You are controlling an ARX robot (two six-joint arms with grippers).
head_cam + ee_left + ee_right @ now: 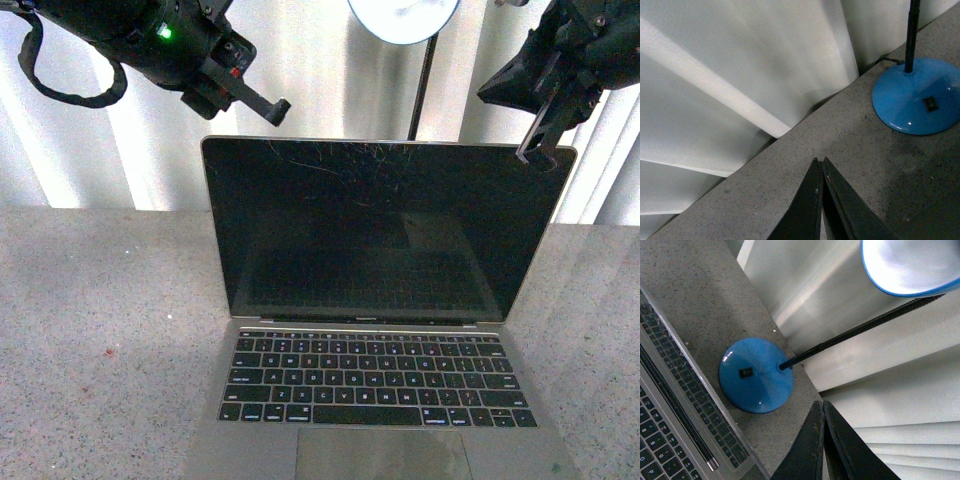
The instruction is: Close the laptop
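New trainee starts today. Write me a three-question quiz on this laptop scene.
1. True or false: the laptop is already closed.
2. The left gripper and right gripper are: A both open; B both shut; C one open, one shut.
3. Fill in: the round lamp base standing on the table is coloured ____.
Key: 1 false; 2 B; 3 blue.

Silver-grey laptop point(380, 318), black keys point(375, 381), scratched black screen point(380, 225); bright blue lamp base point(756, 376); speckled grey table point(100, 330).
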